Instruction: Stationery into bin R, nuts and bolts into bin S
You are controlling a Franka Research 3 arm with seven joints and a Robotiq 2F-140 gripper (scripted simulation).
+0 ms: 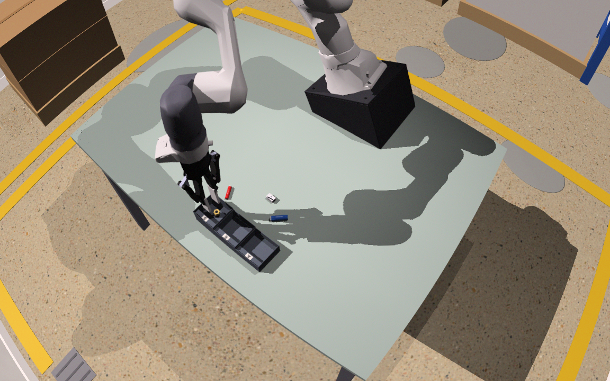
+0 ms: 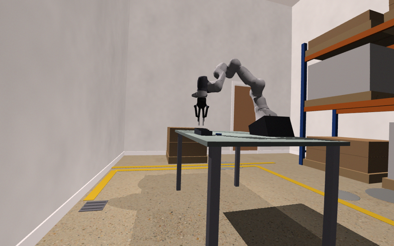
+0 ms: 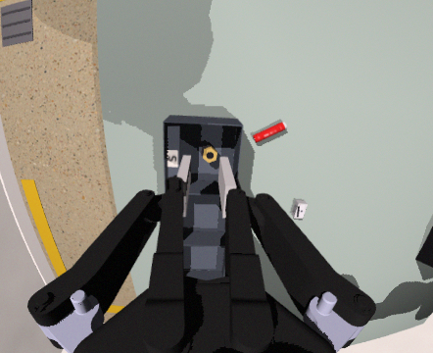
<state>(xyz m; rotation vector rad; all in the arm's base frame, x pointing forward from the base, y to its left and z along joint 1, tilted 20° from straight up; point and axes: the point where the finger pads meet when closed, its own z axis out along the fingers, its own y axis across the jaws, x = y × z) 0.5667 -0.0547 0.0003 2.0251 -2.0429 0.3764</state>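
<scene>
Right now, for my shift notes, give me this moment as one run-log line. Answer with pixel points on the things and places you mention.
gripper [image 1: 210, 207] [image 2: 200, 124] [image 3: 205, 169]: open, above bin S | brass nut [image 1: 216, 212] [image 3: 210, 155]: in bin S [image 1: 198, 218] [image 3: 203, 119] | red cylinder [image 1: 227, 192] [image 3: 269, 132]: on table

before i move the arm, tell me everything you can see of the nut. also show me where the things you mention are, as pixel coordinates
The nut [image 1: 216, 208] [image 3: 204, 154] is six-sided and gold-coloured, brass by its look, with a round hole through the middle. It lies in the bin marked S [image 1: 196, 216] [image 3: 203, 119], hole facing up, toward the right of the S label in the wrist view. No finger touches it; whether it touches a bin wall is unclear.
</scene>
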